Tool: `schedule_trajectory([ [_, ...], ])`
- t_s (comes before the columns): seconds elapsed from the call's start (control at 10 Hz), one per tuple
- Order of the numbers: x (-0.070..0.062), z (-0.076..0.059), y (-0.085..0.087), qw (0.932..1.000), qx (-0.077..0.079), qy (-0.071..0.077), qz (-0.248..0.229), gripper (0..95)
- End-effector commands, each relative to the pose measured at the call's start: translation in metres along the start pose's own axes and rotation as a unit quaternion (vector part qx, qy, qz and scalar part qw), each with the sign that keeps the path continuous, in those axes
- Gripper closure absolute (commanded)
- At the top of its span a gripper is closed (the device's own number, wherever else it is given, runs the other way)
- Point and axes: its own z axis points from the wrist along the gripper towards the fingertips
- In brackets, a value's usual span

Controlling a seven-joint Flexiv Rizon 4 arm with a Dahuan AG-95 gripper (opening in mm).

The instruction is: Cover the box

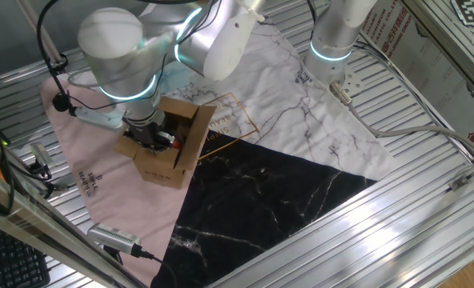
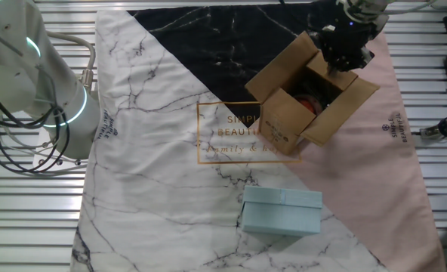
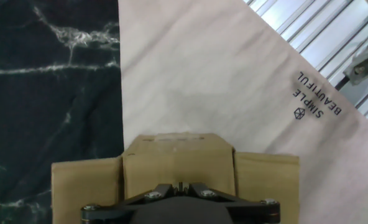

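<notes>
Hanging over the open top of the box (image 2: 308,102), the gripper (image 2: 344,51) shows us only its dark body in both fixed views; in the hand view we see its closed fingers at the bottom edge (image 3: 181,208). We see the box standing on the pink part of the cloth (image 2: 389,159), close to where the pink, black and white marble areas meet, with its flaps spread outward.

Both fixed views let us look inside the box: something red and dark lies at the bottom, too small for us to name. One fixed view alone also shows the whole of a pale blue box (image 2: 282,211) lying on the white marble area, well apart from the carton, nearer that camera. From the other fixed view, the arm's big joint (image 1: 121,56) hides much of the box (image 1: 173,148), and we find a mounted camera with a cable (image 1: 113,236) on the slatted table (image 1: 429,232) beyond the cloth's pink edge. From the hand view, we see several flaps (image 3: 178,165) from above, and the words "SIMPLE BEAUTIFUL" printed on the pink cloth to the right.
</notes>
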Motion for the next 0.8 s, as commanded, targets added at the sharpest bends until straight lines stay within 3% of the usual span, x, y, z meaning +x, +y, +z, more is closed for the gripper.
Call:
schedule_trajectory([
  [0.1, -0.0019, 0.0024, -0.0007, 1.0000, 0.000, -0.001, 0.002, 95.0],
  [0.8, -0.0050, 0.0115, -0.0005, 1.0000, 0.002, -0.005, -0.001, 95.0],
])
